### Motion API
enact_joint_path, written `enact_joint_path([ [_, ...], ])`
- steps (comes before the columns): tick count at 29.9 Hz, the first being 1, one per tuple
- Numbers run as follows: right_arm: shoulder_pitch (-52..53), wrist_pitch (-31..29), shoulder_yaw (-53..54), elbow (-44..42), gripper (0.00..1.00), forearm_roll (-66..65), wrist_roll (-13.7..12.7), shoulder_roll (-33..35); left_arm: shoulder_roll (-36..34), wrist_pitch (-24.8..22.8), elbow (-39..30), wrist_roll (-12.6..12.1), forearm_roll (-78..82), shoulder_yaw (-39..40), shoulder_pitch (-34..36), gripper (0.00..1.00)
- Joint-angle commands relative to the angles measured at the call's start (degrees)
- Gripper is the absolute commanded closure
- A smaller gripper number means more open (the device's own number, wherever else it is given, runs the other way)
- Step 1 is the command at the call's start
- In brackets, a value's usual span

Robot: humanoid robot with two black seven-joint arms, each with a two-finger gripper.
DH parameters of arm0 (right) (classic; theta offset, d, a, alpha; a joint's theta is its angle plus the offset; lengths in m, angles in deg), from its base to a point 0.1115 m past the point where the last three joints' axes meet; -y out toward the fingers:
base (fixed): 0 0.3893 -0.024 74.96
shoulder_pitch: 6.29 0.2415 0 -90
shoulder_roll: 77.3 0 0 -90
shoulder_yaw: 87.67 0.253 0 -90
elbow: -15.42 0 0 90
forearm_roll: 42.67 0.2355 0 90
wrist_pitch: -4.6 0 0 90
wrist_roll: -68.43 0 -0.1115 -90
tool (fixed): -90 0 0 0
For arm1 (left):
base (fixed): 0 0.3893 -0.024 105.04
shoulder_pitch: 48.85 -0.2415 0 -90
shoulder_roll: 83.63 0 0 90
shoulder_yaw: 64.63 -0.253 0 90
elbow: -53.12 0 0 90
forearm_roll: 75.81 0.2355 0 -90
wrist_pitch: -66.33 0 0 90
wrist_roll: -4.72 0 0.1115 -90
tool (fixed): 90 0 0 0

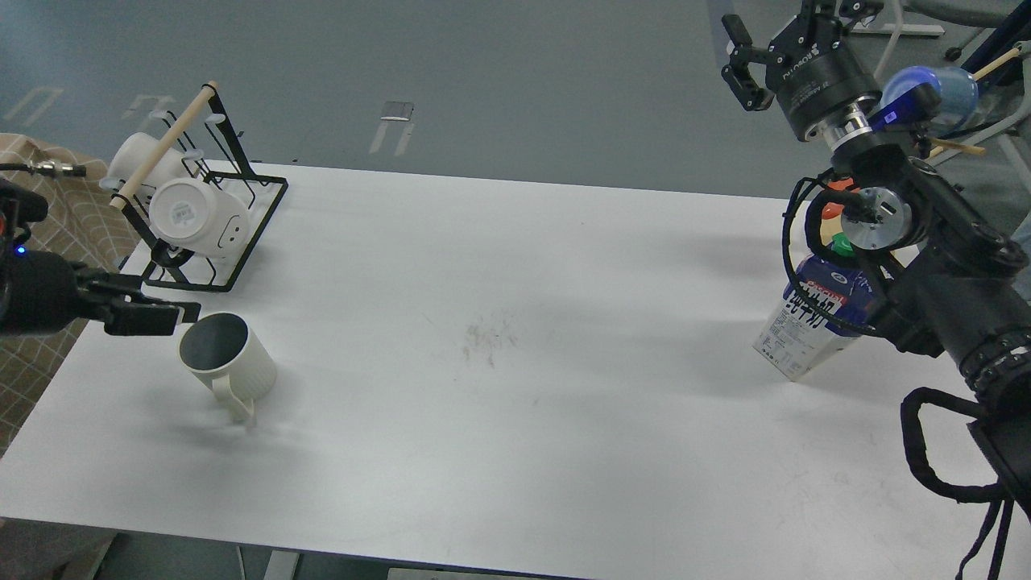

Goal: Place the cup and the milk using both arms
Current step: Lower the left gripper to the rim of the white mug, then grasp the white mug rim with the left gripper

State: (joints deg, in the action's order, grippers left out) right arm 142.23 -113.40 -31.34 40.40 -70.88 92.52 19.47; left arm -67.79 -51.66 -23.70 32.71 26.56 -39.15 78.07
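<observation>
The cup point(228, 362), a cream ribbed mug with a dark grey inside, sits on the white table point(515, 322) at the front left, handle towards me and slightly blurred. My left gripper point(173, 316) is just left of its rim, close to it; its dark fingers cannot be told apart. The milk point(805, 326), a blue and white carton with a green cap point(842, 244), stands leaning near the table's right side, partly hidden by my right arm. My right gripper point(737, 60) is open and empty, raised high beyond the table's far edge, above and left of the carton.
A black wire rack point(242, 242) with a wooden rod holds white mugs point(197, 213) at the back left, behind the cup. A light blue cup point(958, 89) shows off the table at the top right. A brown chequered cloth point(72, 225) lies at the left edge.
</observation>
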Motion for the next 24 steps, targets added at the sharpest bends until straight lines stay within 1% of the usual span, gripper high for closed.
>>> enact_joint_path([
  [1,-0.2,0.0,0.0,0.6,0.00,0.0,0.0,0.0,0.9,0.0,0.5,0.0,-0.2,-0.2,-1.1,0.01],
  [6,-0.3,0.0,0.0,0.8,0.00,0.0,0.0,0.0,5.7,0.0,3.6,0.0,-0.7,-0.2,-1.2,0.01],
  [11,-0.8,0.0,0.0,0.8,0.00,0.0,0.0,0.3,8.7,0.0,7.2,0.0,-0.8,-0.3,-1.3,0.01],
  [15,-1.5,0.0,0.0,1.6,0.00,0.0,0.0,0.4,10.3,0.0,9.7,0.0,-0.8,-0.3,-1.4,0.02],
  [19,-1.9,0.0,0.1,1.9,0.00,0.0,0.0,0.4,10.5,0.0,10.0,0.0,-0.7,-0.3,-1.4,0.04],
  [22,-2.0,0.0,0.1,1.9,0.00,0.0,0.0,0.4,10.5,0.0,10.0,0.0,-0.7,-0.3,-1.5,0.12],
  [24,-2.0,0.0,0.0,1.9,0.00,0.0,0.0,0.4,10.5,0.0,10.0,0.0,-0.7,-0.3,-1.5,0.27],
])
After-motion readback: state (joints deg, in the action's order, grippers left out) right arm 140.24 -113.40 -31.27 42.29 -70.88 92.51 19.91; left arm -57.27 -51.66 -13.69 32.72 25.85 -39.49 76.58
